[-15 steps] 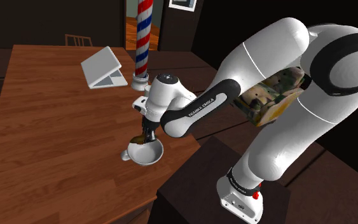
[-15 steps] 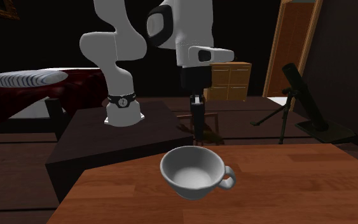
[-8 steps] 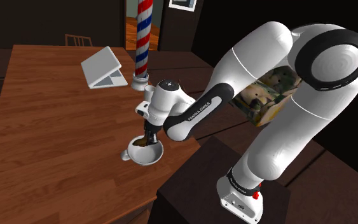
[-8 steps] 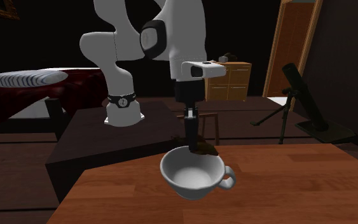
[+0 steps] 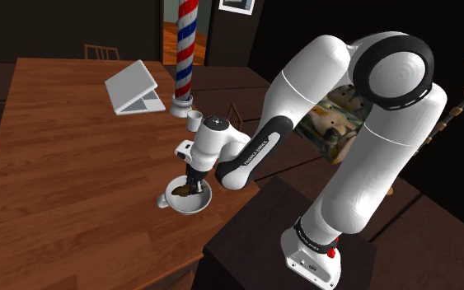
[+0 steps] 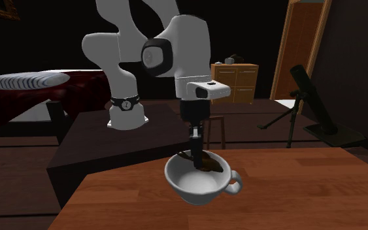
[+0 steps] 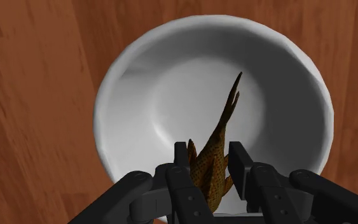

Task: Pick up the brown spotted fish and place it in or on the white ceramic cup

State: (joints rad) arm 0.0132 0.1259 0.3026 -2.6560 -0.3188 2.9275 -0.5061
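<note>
I have the all-black two-finger claw (image 7: 210, 154) clamped on the brown spotted fish (image 7: 212, 179), one finger pressed to each flank. Its thin forked tail points away from the fingers, over the pale inside of the plain white rounded cup (image 7: 133, 89). In the shoulder view the claw (image 5: 191, 183) hangs straight down from the white arm, its tips just above the cup (image 5: 190, 204). The fish (image 5: 181, 190) sits at the cup's mouth. From the second exterior view the fish (image 6: 209, 161) lies across the far part of the cup's (image 6: 199, 187) opening at about rim level, below the claw (image 6: 196, 147). I cannot tell whether it touches the cup's wall. The cup stands upright on the reddish-brown wooden desk (image 5: 65, 165), near the edge beside the dark box stand (image 5: 255, 239). Well apart, toward the desk's far end, sit an open white laptop (image 5: 131, 86) and a red, white and blue striped pole (image 5: 187, 41).
</note>
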